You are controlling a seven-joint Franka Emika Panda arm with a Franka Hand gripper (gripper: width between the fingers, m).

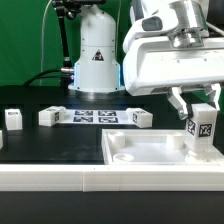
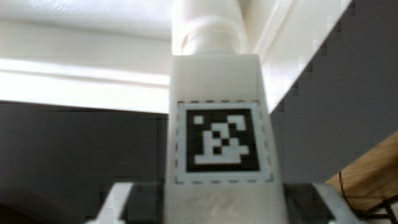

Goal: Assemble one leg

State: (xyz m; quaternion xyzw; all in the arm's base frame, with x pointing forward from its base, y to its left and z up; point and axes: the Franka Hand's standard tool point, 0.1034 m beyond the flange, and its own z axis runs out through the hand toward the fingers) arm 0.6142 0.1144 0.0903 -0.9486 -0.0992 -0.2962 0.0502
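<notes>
A leg [image 1: 203, 130], a small white block with a square tag on its face, stands upright at the near right corner of the wide white panel [image 1: 145, 152]. My gripper [image 1: 200, 108] is over the leg's top, with one finger on each side. In the wrist view the leg [image 2: 222, 110] fills the middle, and its round end points down at the panel [image 2: 71, 85]. The fingers [image 2: 121, 195] stand on either side of it and press against its sides. The gripper [image 2: 224, 192] looks closed on the leg.
Three more legs lie on the black table behind the panel [image 1: 12, 119] [image 1: 50, 116] [image 1: 140, 117]. The marker board [image 1: 95, 116] lies between them. The arm's white base [image 1: 97, 55] stands at the back. The panel takes up the front of the table.
</notes>
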